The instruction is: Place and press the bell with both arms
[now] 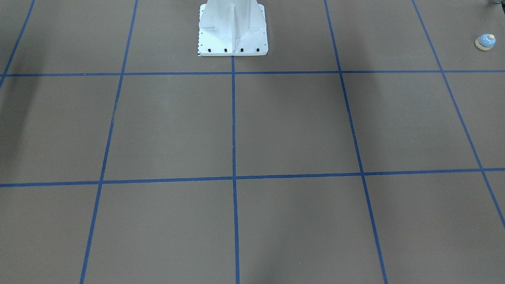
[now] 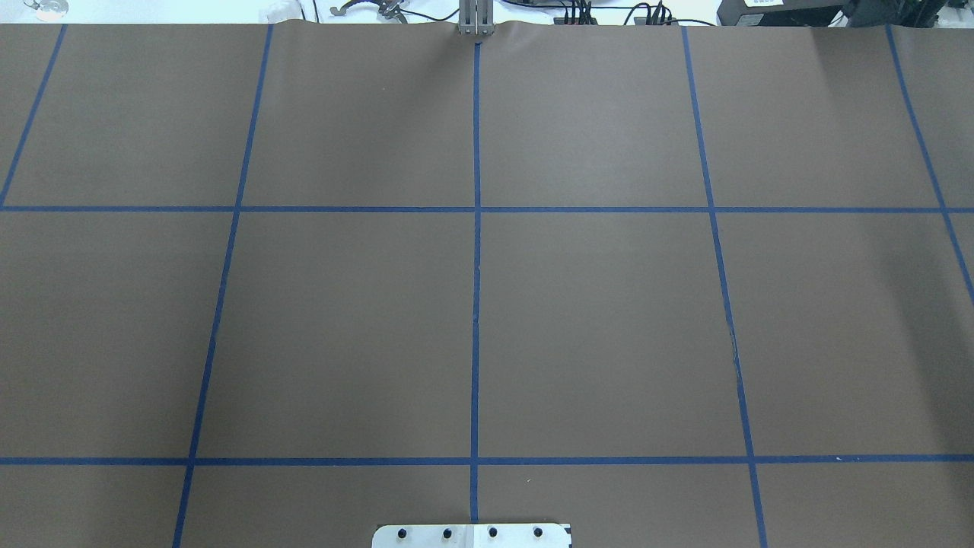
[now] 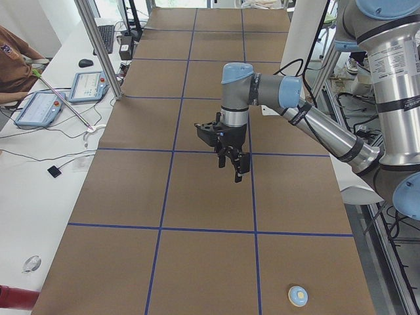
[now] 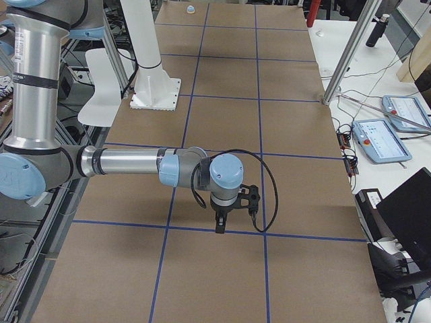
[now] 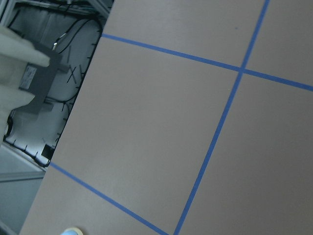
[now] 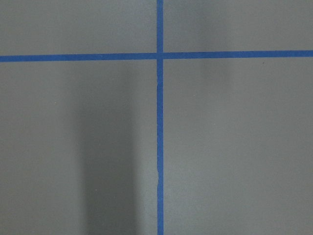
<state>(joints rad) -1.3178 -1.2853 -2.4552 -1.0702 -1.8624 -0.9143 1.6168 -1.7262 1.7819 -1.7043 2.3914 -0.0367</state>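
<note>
Near the end of the bench [image 2: 609,304] on the robot's left side sat the bell [image 1: 485,42]. It was a small round blue dome with a cream button on top and a tan ring at the bottom. It stood upright with nothing touching it.

The bench was flat and brown, like smooth paper. Blue tape lines [image 6: 159,147] made big squares on it, and a white metal stand [image 1: 232,35] was bolted on at the robot's side.

Only the side views showed the left arm [image 3: 321,128] and the right arm [image 4: 128,161], shiny grey tubes with light-blue caps. The left gripper [image 3: 235,167] hung above the left part of the bench. The right gripper [image 4: 219,225] hung by a tape line. Both were black and pointed down. The left one's fingers were open. How far apart the right one's fingers were could not be told.

The top view showed no bell. The left wrist view caught just a sliver of it. White desks [image 3: 39,164] with screens [image 4: 380,141] stood beside the bench.
</note>
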